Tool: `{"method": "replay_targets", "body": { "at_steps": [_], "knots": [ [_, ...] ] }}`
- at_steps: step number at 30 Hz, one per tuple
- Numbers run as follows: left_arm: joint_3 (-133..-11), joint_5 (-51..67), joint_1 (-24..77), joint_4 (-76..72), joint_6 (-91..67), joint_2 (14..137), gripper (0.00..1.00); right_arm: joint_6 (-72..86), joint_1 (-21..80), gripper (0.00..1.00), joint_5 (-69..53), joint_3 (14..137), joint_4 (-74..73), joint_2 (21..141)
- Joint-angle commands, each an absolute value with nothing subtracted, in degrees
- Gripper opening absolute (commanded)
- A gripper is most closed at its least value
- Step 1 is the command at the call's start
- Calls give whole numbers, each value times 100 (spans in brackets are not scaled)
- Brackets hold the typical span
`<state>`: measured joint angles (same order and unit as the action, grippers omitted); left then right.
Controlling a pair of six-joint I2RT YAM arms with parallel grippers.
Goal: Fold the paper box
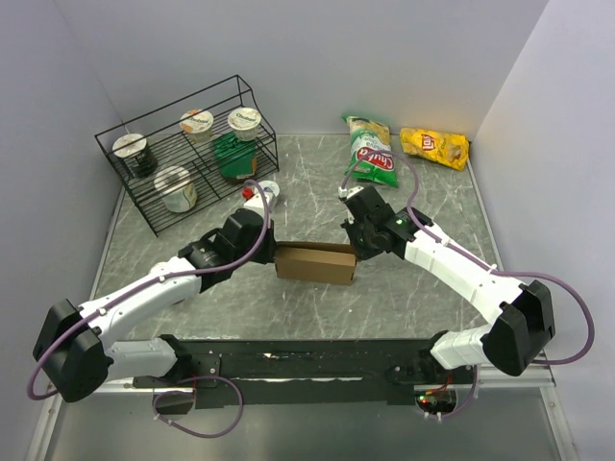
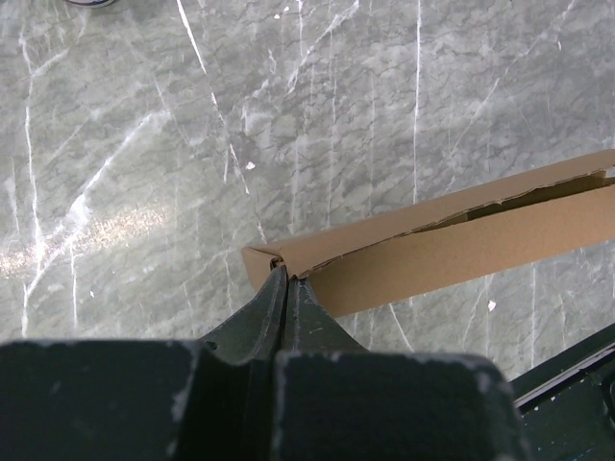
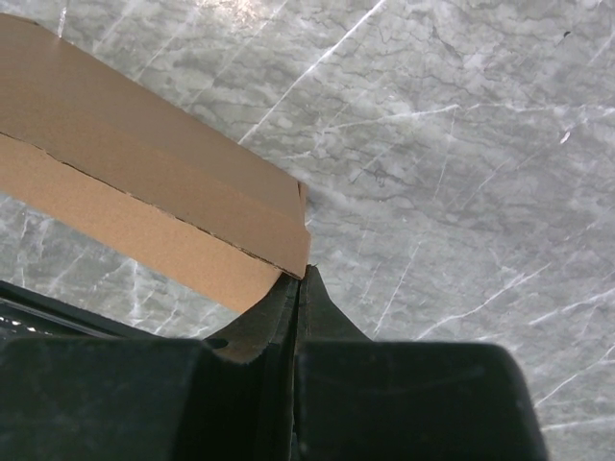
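Paper box: plain brown corrugated card, partly folded into a low, long shape. It lies on the desk midway between the two arms, a little toward the front.

Handling, judged: light, stiff across the panels, weak along the score lines. It will likely hinge there and spring back if released. The surface is matte, so grip should be fair, but an empty box this light may skid on the smooth marbled top when pushed from one side only. Edges crush easily; a hard pinch would dent the flutes.

Where to hold: the short ends, at the corners, one arm each, so that a push on one side is met by the other.

Left arm's fingers: closed tight, tips at the box's left end corner. I cannot tell whether a ply of card is caught between them.

Right arm's fingers: closed tight too, tips touching the right end corner. Same doubt.

Writing: none on the box, in any view.

Green chip bag, far side of the desk: white lettering on a red band, too small to read with confidence.

Yellow chip bag, just beside it: red round logo, illegible.

Wire rack, far left, holds lidded cups; their labels are unreadable.
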<state>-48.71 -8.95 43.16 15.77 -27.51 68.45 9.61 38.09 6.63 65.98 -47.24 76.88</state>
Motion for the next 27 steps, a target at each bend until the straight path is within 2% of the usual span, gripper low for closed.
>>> {"method": "replay_targets", "body": {
  "at_steps": [1, 27],
  "knots": [
    [-4623, -879, 4254, 1916, -2751, 6803, 1, 1090, 3902, 0, 466, 6557, -4474, 7515],
    [-3331, -905, 4157, 1089, -3516, 6161, 1, 1125, 3902, 0, 378, 6486, -4430, 7365]
  ]
}}
